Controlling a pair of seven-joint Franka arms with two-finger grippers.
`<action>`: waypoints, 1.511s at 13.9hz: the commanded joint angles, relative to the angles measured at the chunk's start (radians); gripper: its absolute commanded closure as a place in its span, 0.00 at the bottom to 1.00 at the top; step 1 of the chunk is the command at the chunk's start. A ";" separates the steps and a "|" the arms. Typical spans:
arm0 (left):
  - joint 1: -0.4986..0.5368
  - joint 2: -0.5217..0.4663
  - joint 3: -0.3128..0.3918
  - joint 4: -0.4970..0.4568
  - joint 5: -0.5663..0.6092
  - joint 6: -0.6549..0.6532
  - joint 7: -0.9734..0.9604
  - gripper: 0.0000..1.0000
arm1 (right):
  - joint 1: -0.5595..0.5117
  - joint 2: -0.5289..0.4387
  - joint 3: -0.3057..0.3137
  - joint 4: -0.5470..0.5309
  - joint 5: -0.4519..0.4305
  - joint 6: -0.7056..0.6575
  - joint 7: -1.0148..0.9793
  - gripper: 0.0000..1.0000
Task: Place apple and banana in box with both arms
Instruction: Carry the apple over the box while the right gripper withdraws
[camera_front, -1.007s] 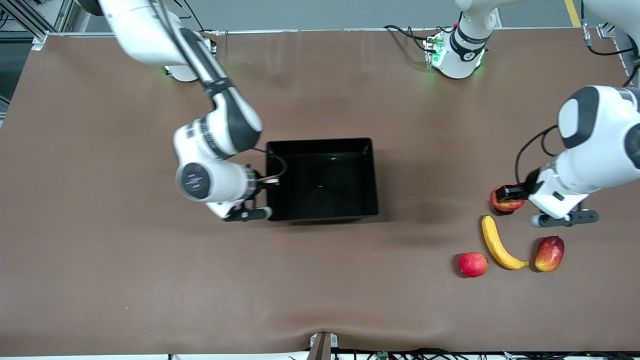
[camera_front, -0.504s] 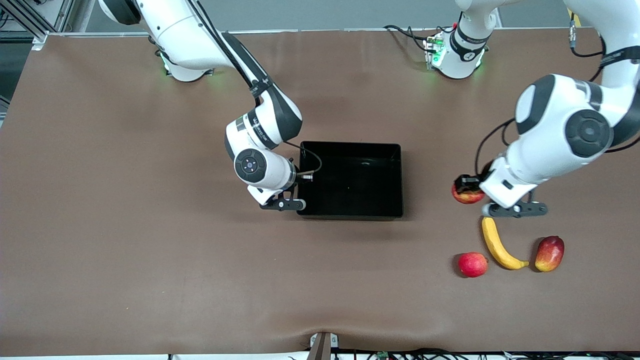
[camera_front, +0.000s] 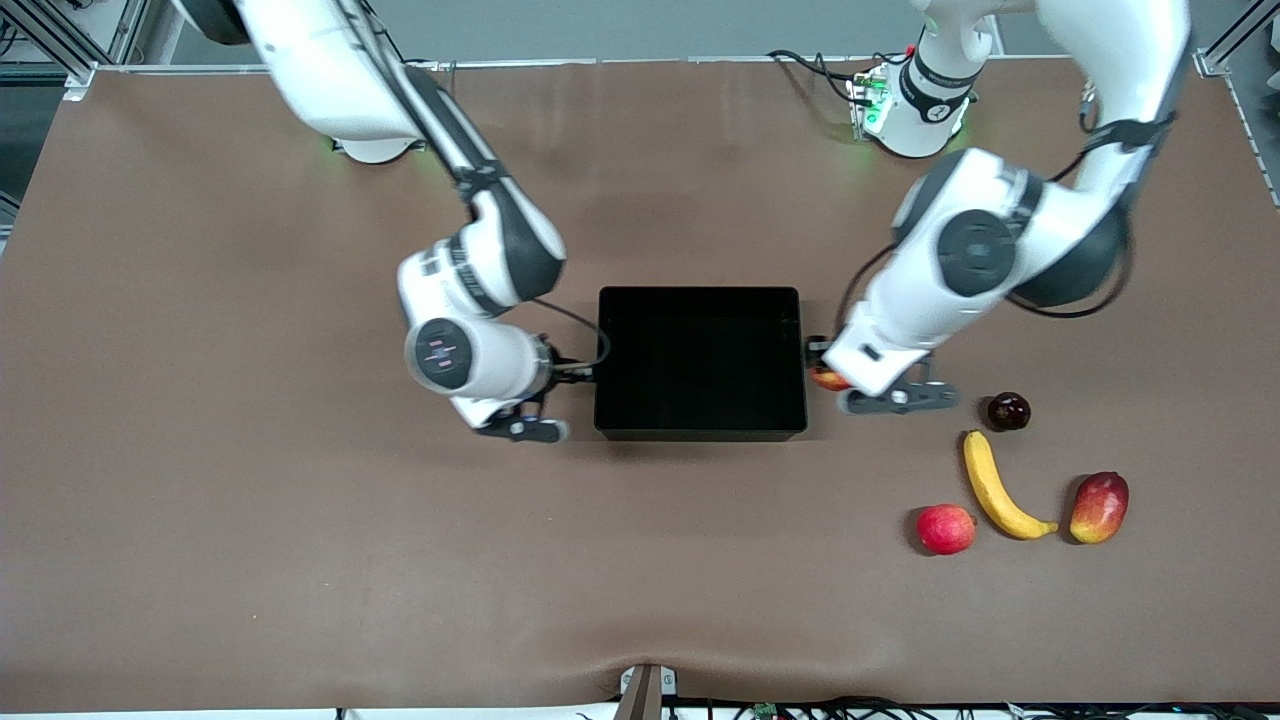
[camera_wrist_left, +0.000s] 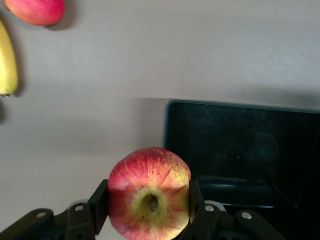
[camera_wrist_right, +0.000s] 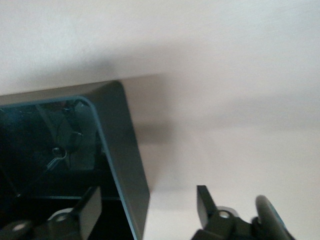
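Clamped on the apple (camera_wrist_left: 150, 182) by the left gripper (camera_wrist_left: 147, 202), one finger on each flank, stem dimple facing the wrist camera. Carried over the table (camera_front: 300, 550) just beside the box (camera_front: 700, 293), at the wall toward the left arm's end; not yet over the inside.

Probably firm, smooth-skinned and light for these jaws. Liable to bruise if squeezed hard or dropped from high, and to roll once let go. Best gripped across the widest part, as here, and let go low over the box floor.

Spread wide and holding nothing: the right gripper (camera_wrist_right: 147, 205), beside the box wall toward the right arm's end, having just let go of the box and moving away.

Lying on the table toward the left arm's end, well apart from the box and nearer the front camera: the banana (camera_front: 990, 485). Likely soft and easily marked. Best pinched across its middle, where the curve is thickest.

Count: one apple, one banana, one box, two arms. Beyond these, three more fruits around the banana: a pinkish-red round fruit (camera_front: 945, 528), a mango (camera_front: 1098, 507), a small dark round fruit (camera_front: 1008, 411).
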 joint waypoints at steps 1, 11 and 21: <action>-0.068 0.042 -0.002 0.008 0.051 0.020 -0.107 1.00 | -0.090 -0.047 0.010 0.083 -0.066 -0.144 -0.007 0.00; -0.176 0.148 -0.002 -0.127 0.174 0.231 -0.273 1.00 | -0.472 -0.224 0.003 0.217 -0.219 -0.508 -0.194 0.00; -0.199 0.179 -0.003 -0.207 0.174 0.296 -0.312 0.85 | -0.610 -0.632 0.000 -0.128 -0.367 -0.427 -0.504 0.00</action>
